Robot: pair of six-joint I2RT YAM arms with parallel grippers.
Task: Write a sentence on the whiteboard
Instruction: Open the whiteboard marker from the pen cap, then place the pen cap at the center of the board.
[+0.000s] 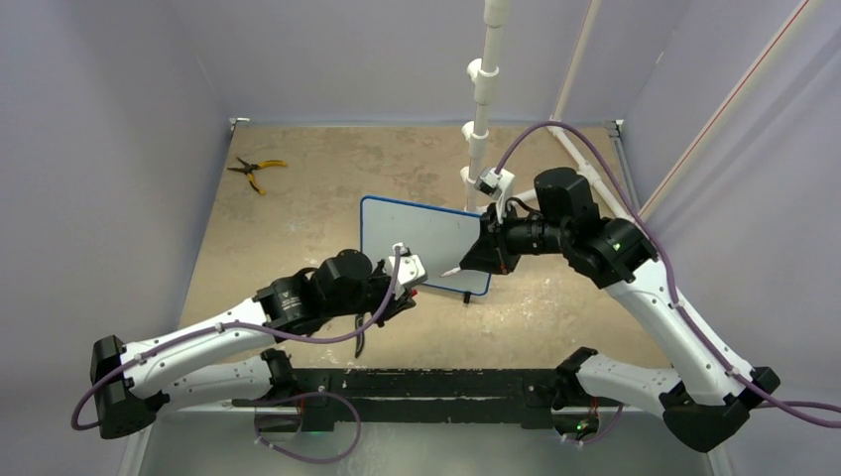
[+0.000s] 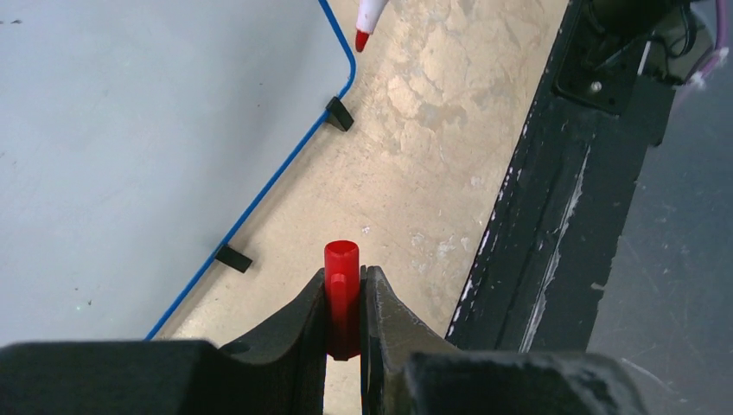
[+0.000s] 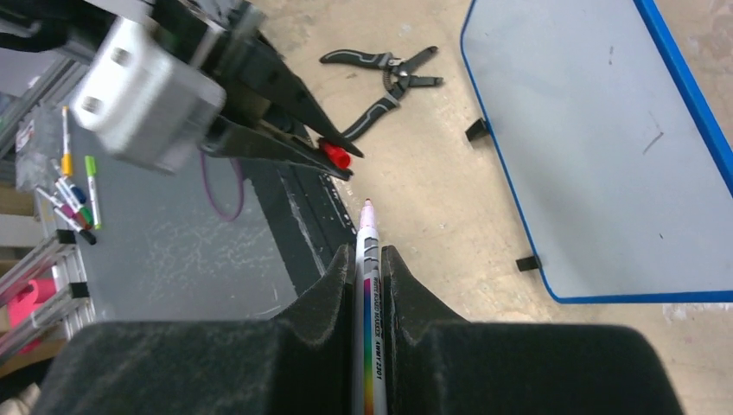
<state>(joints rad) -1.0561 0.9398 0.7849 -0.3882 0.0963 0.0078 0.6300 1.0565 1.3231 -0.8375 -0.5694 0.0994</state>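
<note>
The whiteboard (image 1: 421, 233) stands mid-table, its blue frame and black feet showing in the left wrist view (image 2: 130, 130) and the right wrist view (image 3: 588, 147). The sentence is out of view; the white face carries only faint specks. My left gripper (image 2: 346, 275) is shut on a red marker cap (image 2: 342, 290), just off the board's near edge (image 1: 409, 293). My right gripper (image 3: 368, 252) is shut on a white marker (image 3: 372, 303) at the board's near right corner (image 1: 476, 260). The marker's uncapped red tip (image 2: 363, 39) points toward the cap (image 3: 335, 156).
Yellow-handled pliers (image 1: 256, 171) lie at the far left of the table. A white pipe post (image 1: 481, 109) stands behind the board. A black rail (image 1: 426, 387) runs along the near edge. Several spare markers (image 3: 73, 190) lie off the table.
</note>
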